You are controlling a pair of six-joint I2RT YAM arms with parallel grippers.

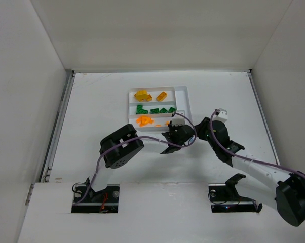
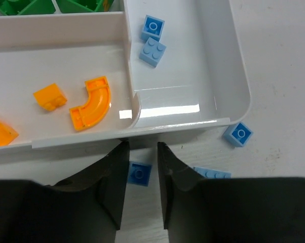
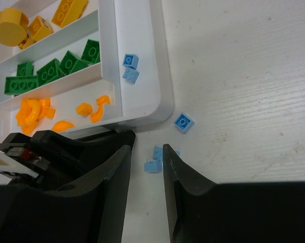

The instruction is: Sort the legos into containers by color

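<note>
- White shallow plastic tray (image 2: 183,124): near rim just ahead of left gripper (image 2: 142,151); table (image 2: 279,61) continues rightward.
- Small blue plastic brick (image 2: 139,173) sits between its narrowly parted jaws (on the table).

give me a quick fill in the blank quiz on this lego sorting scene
1. The narrow side slot of the white tray holds ___ blue bricks.
2. The brick between the fingers of the left gripper is ___.
3. The curved piece lies in the slot that holds the ___ pieces.
4. The legos in the middle long slot are ___.

Missing words: two; blue; orange; green
</note>
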